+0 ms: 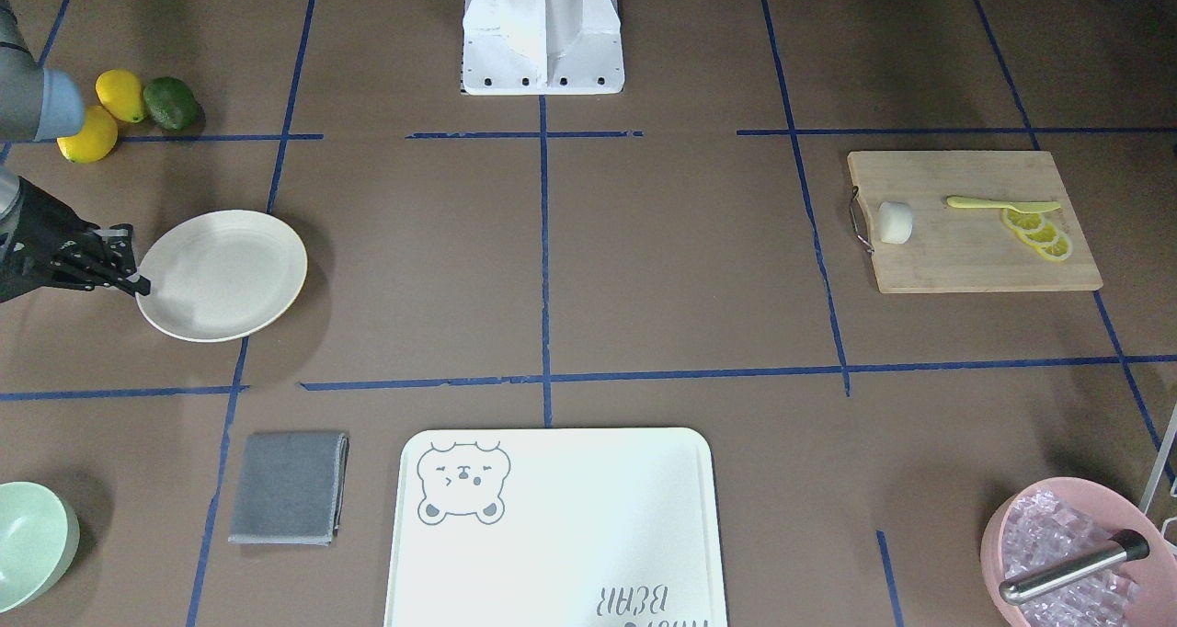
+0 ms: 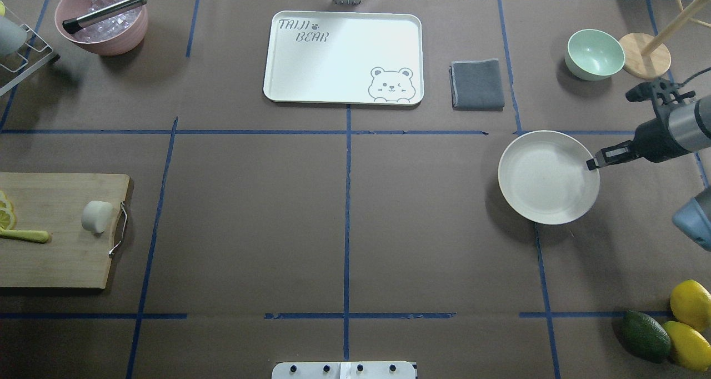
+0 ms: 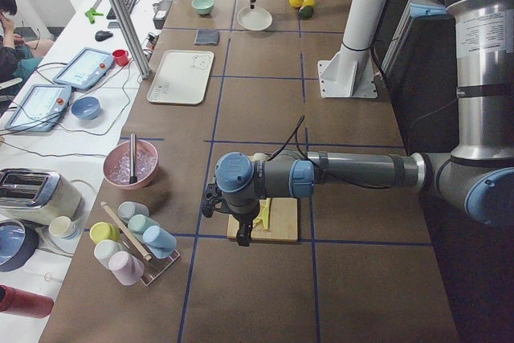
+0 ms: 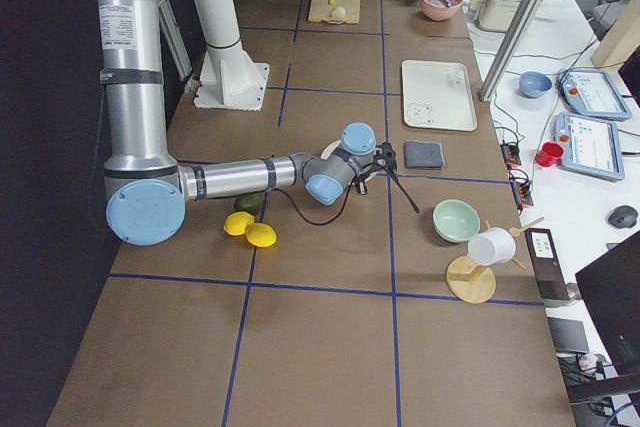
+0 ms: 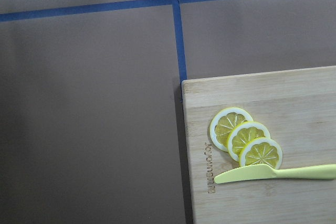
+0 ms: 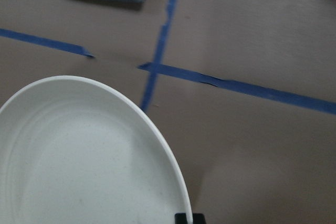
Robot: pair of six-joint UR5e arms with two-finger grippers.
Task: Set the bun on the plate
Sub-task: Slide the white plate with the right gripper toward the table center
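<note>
On our brown, blue-taped table (image 1: 644,268) the bun (image 1: 895,222) lies on a board (image 1: 975,264), well apart from our right gripper (image 1: 136,282) clamping the plate (image 1: 221,275); our left gripper (image 3: 242,232) hangs near the board, whether open or closed, we cannot tell.

Broad brown table top (image 2: 250,212) open between wooden cutting board (image 2: 55,257), at left, and round cream plate (image 2: 547,190), at right. Right gripper (image 2: 593,163) crowds plate's right rim; left rim free.

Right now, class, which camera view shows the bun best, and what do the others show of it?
Exterior front-facing: the bun lies unobstructed on the wooden board, side and end visible. Overhead shows it nearly as well. Exterior right shows a tiny speck; exterior left's near arm mostly hides it; both wrist views miss it.
</note>
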